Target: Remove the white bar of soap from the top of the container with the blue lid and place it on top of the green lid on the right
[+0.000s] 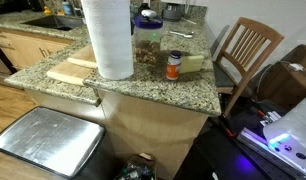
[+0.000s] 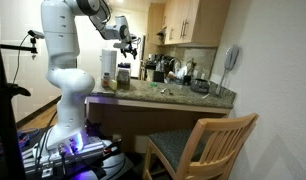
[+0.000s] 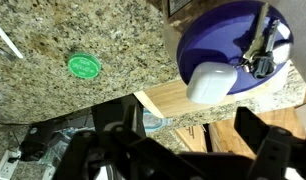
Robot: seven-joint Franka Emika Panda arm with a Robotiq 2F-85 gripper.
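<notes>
Wrist view: gripper [image 3: 183,150] hovers over the granite counter [image 3: 53,40], fingers [image 3: 111,145] spread wide, nothing betw. them. White bar of soap [image 3: 211,82] lies ahead of the fingers, closer to the one at frame right, resting on the near edge of the container with the blue lid [image 3: 228,30]. Green lid [image 3: 84,66] sits flat on the counter ahead of the other finger, well apart from the soap. In an exterior view, paper-towel roll [image 1: 108,38] stands just beside the container, orange bottle [image 1: 174,66] nearby.
</notes>
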